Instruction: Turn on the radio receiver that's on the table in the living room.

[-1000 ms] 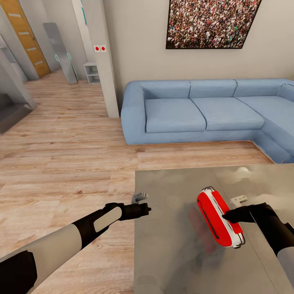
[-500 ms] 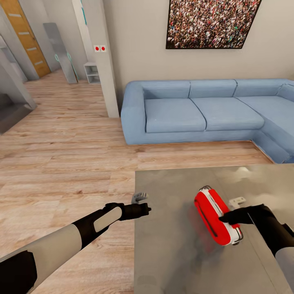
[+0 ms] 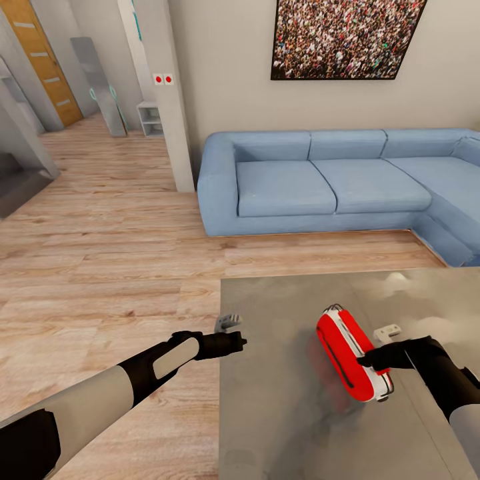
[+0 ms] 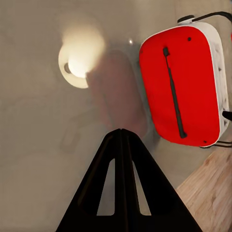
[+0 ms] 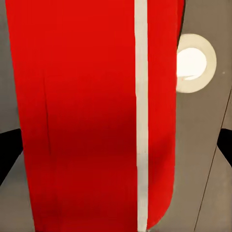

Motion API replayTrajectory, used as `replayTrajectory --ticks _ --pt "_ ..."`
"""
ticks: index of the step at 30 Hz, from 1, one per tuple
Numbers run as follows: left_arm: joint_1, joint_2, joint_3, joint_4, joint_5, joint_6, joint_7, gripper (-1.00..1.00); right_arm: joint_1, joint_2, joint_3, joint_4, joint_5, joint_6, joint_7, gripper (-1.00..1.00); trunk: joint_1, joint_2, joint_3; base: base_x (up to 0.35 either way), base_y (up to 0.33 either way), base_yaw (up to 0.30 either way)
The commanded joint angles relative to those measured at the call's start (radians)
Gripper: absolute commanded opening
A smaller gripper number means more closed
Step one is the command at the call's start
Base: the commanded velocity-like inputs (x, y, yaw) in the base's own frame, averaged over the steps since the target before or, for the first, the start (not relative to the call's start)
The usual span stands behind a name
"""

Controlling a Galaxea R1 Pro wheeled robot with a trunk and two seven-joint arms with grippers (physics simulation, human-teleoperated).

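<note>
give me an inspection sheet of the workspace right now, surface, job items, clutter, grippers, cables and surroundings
Surface: the table, glossy grey top with reflections, bare where visible.
Job's things: the radio receiver, red with white trim, stands tilted on the table; thin wire handle at its far end.
Clutter: nothing seen.
Grippers: right gripper against the radio's side, fingers spread at either edge of it; left gripper at the table's left edge, fingers together, holding nothing.
Cables: nothing seen.
Surroundings: blue sofa, crowd picture, wood plank floor.
</note>
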Motion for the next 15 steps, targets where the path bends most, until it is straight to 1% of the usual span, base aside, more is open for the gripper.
replayTrajectory --ticks 1,10,15 --pt "0.000 0.000 0.000 0.000 0.000 0.000 0.000 -1.00 0.000 0.000 0.000 0.000 0.000 0.000 0.000 1.00 0.000 0.000 0.000 0.000 0.000 0.000" --pt "0.000 0.000 0.000 0.000 0.000 0.000 0.000 -1.00 0.000 -0.001 0.000 -0.003 0.004 0.000 0.002 1.00 0.000 0.000 0.000 0.000 0.000 0.000" --pt "0.000 0.000 0.000 -0.001 0.000 0.000 0.000 -1.00 0.000 -0.006 0.002 -0.042 0.004 0.009 0.013 1.00 0.000 0.000 0.000 0.000 0.000 0.000"
